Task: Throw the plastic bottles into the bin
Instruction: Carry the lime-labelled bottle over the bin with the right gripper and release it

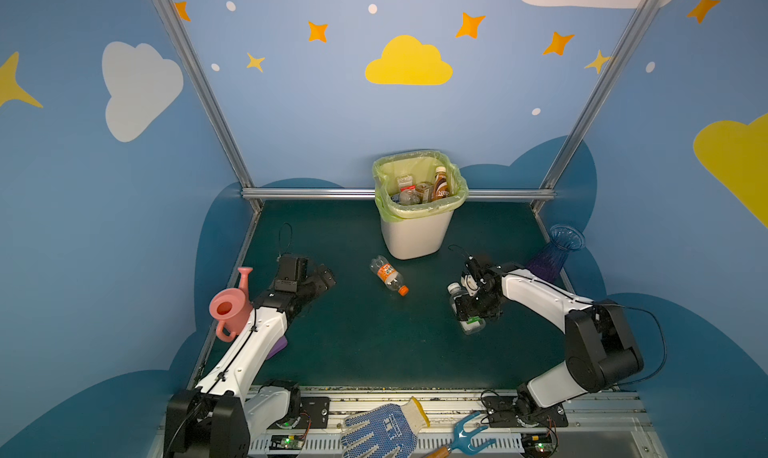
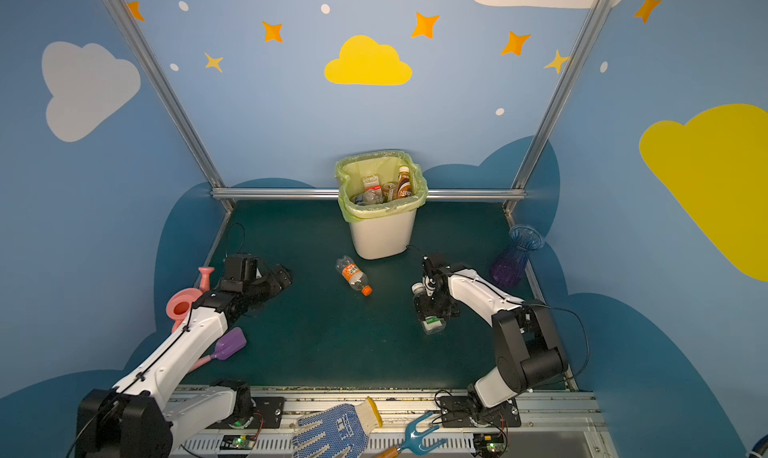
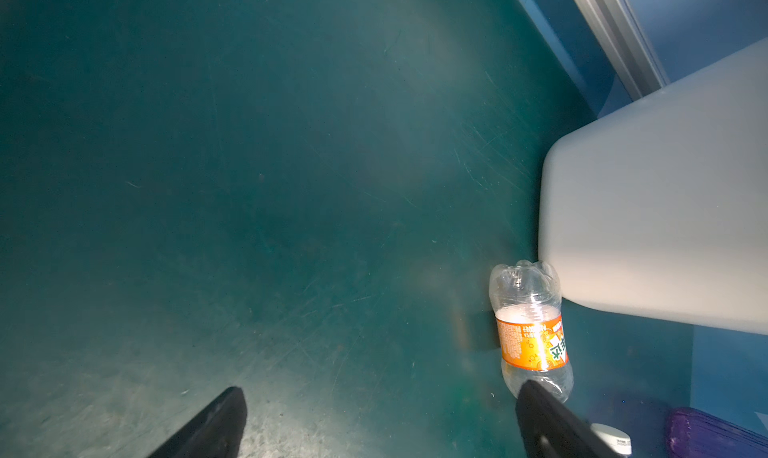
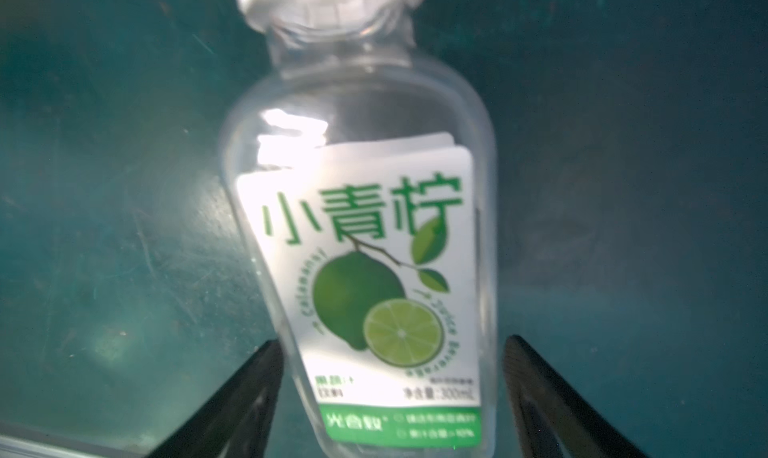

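Left gripper point(image 3: 380, 387) hangs low over the green table point(image 1: 365, 352) on the left side, its two black fingers spread wide with nothing between them. A pink watering can point(image 1: 230, 306) stands just left of that arm, and a purple scoop point(image 2: 229, 344) lies on its near side. In the middle an orange-label bottle point(image 1: 388, 275) lies flat, apart from both grippers. It lies slantwise: its bottom points far and left, just beside the foot of the bin point(image 1: 415, 235), and its orange cap points near and right. The bin stands at the far middle with more bottles point(image 1: 440, 183) inside. On the right, the right gripper point(image 4: 392, 340) is down over a clear lime-label bottle point(image 4: 361, 248) on the table. Its fingers are spread, one on each side of the bottle's lower part, with a small gap on one side. That bottle's white cap points far and a bit left. A blue-purple vase point(image 1: 557, 252) stands behind the right arm.
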`<state>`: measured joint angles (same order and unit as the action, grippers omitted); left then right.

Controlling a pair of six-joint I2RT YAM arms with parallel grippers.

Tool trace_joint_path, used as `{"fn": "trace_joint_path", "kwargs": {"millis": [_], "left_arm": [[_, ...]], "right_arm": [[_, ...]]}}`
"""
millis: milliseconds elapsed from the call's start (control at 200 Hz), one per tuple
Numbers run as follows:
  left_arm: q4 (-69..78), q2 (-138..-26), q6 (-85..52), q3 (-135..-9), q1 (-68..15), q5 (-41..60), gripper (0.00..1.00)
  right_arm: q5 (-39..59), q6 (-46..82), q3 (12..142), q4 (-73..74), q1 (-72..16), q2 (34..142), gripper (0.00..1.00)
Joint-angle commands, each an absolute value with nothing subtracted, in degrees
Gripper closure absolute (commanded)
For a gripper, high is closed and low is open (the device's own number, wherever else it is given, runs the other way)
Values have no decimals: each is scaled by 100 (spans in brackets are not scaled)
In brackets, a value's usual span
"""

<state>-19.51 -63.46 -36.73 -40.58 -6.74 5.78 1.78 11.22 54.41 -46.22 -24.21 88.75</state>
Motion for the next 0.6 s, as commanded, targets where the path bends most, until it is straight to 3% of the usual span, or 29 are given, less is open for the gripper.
{"fn": "trace_joint_path", "kwargs": {"millis": [0, 355, 596], "left_arm": [[-1906, -6398, -3709, -3995, -642, 659, 0], [-1913, -6370, -3675, -3860, -634, 598, 0], [-1968, -6294, -3645, -3783, -626, 503, 0]], "right_arm": [[-150, 1321, 5720, -4978, -2487, 8998, 10], [-535, 1336, 6267, -4904, -2675, 9787, 9], [-618, 1231, 6593, -5045, -2730, 10299, 20]]}}
